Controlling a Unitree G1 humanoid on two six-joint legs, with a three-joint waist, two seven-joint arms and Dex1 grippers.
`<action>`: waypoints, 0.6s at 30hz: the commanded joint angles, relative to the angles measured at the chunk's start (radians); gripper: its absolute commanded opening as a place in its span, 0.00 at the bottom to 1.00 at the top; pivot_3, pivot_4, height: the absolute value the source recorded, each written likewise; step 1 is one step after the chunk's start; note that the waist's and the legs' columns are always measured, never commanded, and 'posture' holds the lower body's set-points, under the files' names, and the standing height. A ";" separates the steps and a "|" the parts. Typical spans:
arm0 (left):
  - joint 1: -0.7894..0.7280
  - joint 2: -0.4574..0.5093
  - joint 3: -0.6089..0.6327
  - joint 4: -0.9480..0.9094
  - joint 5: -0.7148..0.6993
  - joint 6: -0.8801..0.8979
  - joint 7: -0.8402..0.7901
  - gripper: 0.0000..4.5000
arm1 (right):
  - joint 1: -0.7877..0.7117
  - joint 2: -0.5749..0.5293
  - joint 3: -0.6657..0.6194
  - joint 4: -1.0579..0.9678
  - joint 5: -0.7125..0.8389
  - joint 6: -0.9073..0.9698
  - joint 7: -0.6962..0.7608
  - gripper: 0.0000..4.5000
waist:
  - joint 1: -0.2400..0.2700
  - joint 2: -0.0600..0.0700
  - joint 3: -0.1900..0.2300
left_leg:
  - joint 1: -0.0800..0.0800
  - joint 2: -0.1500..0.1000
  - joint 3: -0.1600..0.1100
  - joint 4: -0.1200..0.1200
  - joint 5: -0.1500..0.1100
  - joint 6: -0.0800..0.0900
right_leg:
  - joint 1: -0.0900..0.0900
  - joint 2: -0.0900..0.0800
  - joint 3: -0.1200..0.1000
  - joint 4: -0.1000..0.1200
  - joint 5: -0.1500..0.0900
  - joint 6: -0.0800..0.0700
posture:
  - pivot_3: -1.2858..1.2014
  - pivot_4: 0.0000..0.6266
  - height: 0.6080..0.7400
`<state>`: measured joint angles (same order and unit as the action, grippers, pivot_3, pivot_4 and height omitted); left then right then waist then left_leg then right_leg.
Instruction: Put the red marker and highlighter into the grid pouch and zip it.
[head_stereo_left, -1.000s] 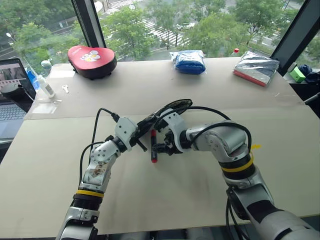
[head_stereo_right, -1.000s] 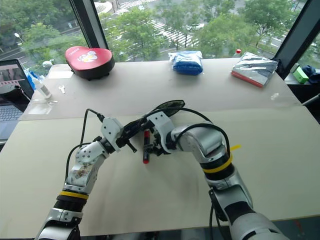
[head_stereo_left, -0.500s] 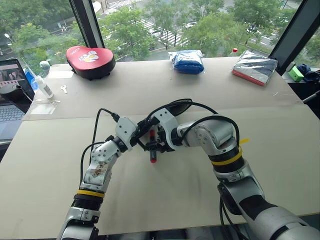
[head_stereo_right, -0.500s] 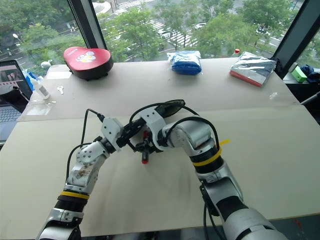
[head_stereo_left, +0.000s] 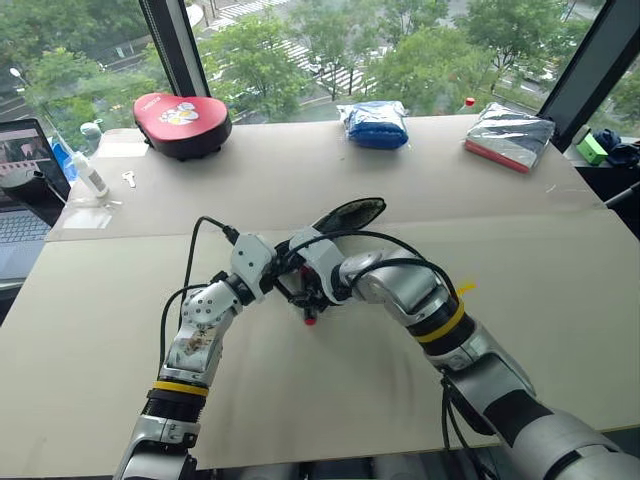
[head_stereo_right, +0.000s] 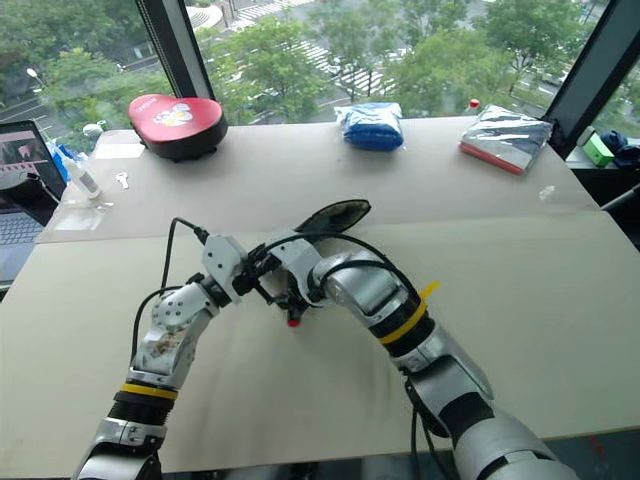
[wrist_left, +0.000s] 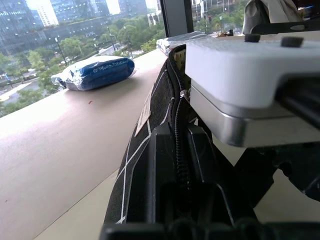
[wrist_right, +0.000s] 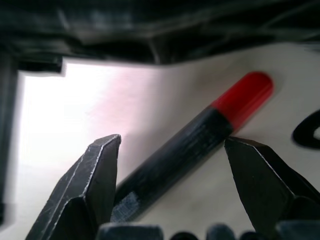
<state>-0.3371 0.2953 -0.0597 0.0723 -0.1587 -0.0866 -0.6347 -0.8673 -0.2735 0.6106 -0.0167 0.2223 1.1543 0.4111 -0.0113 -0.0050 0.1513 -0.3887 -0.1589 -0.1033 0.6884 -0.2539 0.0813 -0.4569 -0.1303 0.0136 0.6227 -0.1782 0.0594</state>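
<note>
At mid-desk (head_stereo_left: 330, 400), the left end effector (head_stereo_left: 283, 277) is pinched on the edge of the black, white-gridded pouch (head_stereo_left: 345, 214), holding it tilted up. The right end effector (wrist_right: 167, 175), fingers spread, straddles the marker (wrist_right: 200, 137), dark-barrelled with a red end, lying on the desk just beside the pouch.

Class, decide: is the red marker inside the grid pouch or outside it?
Outside. The red marker lies on the table, between the open right gripper's fingers, beside the grid pouch.
</note>
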 joint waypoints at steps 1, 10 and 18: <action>-0.001 0.002 0.013 -0.041 -0.009 -0.005 0.013 0.00 | 0.051 -0.091 0.063 -0.003 -0.101 -0.098 0.013 0.70 | 0.003 0.000 0.000 | 0.001 0.000 0.000 0.000 0.000 0.000 | 0.000 0.000 0.000 0.000 0.000 0.000 | 0.52 0.24 1.00; -0.001 0.000 0.015 -0.038 -0.011 -0.011 0.020 0.00 | 0.091 -0.168 -0.042 0.001 -0.132 -0.123 0.040 0.10 | 0.021 0.000 0.000 | 0.002 0.000 0.000 0.001 0.000 -0.001 | 0.002 0.000 0.000 -0.002 0.000 0.000 | 0.52 0.24 1.00; -0.003 0.000 0.017 -0.040 -0.012 -0.012 0.021 0.00 | 0.125 -0.236 -0.119 -0.022 -0.131 -0.110 0.087 0.10 | 0.023 0.000 0.000 | 0.000 0.000 0.000 0.001 0.000 -0.001 | 0.003 0.000 0.000 -0.003 0.000 0.000 | 0.52 0.24 1.00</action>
<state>-0.3357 0.2939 -0.0576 0.0695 -0.1589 -0.0863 -0.6221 -0.7690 -0.4799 0.5158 -0.0368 0.1090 1.0121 0.4848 0.0119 -0.0054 0.1512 -0.3884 -0.1588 -0.1032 0.6896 -0.2536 0.0806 -0.4531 -0.1304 0.0139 0.6197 -0.1782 0.0593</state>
